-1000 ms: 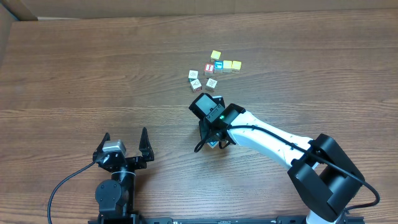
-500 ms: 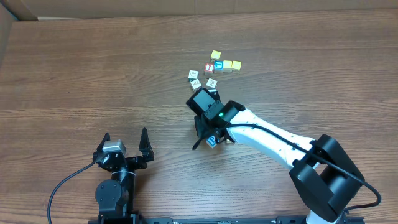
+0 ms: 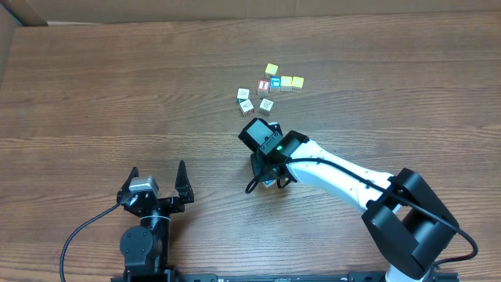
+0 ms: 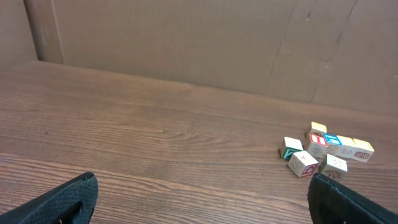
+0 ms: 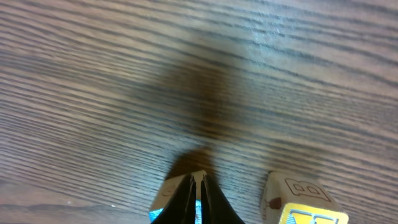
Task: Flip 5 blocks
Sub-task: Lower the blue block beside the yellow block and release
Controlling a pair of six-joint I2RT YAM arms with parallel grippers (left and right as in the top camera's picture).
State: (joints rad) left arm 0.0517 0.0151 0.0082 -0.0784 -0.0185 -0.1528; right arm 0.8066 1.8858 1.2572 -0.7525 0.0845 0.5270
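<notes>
My right gripper (image 5: 199,177) is shut, its closed fingertips resting on top of a pale block (image 5: 176,191) with a blue face on its upper side. A second block (image 5: 297,198), pale with a yellow-bordered face, stands just to its right, apart from the fingers. In the overhead view the right gripper (image 3: 264,180) is at mid-table, with a bit of the blue-faced block (image 3: 269,183) showing beside it. Several more blocks (image 3: 271,86) lie clustered farther back. My left gripper (image 3: 156,190) stands open near the front edge, holding nothing.
A cube with a red "I" (image 3: 264,85) sits inside the far cluster, seen in the left wrist view as the cluster (image 4: 324,150) at the right. A cardboard wall (image 4: 186,37) runs along the back of the table.
The right gripper swung slightly left and forward half a second ago, then returned; the blue-faced block is more hidden under it now. The left arm stayed still.
</notes>
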